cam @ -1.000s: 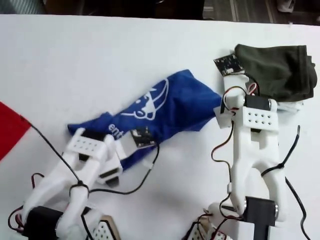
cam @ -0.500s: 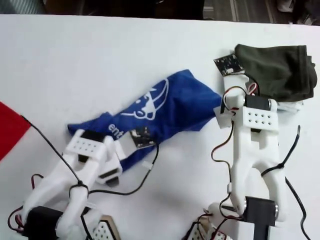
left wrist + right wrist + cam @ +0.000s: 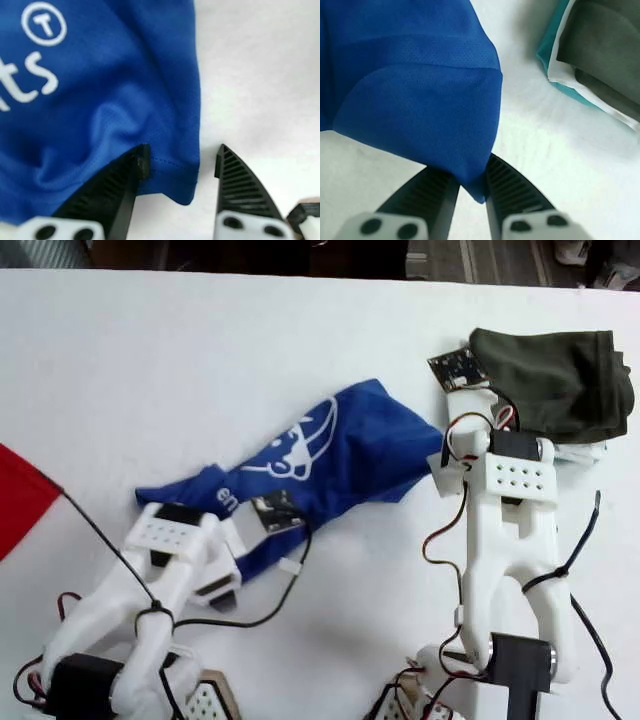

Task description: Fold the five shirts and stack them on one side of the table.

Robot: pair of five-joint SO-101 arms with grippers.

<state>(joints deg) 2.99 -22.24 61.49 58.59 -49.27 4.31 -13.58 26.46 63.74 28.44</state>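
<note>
A crumpled blue shirt [image 3: 330, 455] with white print lies across the middle of the white table [image 3: 150, 360]. My left gripper [image 3: 180, 160] is open at the shirt's near-left end, its fingers astride a hemmed corner of the blue shirt [image 3: 100, 100]. My right gripper [image 3: 470, 180] is shut on the opposite corner of the blue shirt [image 3: 420, 90]. A folded dark green shirt [image 3: 555, 380] tops a stack at the far right. In the right wrist view the dark green shirt [image 3: 605, 40] rests on teal and white layers.
A red shirt [image 3: 20, 500] pokes in at the table's left edge. The left arm [image 3: 150, 580] and the right arm [image 3: 510, 540] stand along the near edge, trailing loose cables. Bare table stretches over the far left.
The left arm's wrist has shifted slightly to the left at the shirt's near end. The right arm and the stack have not moved.
</note>
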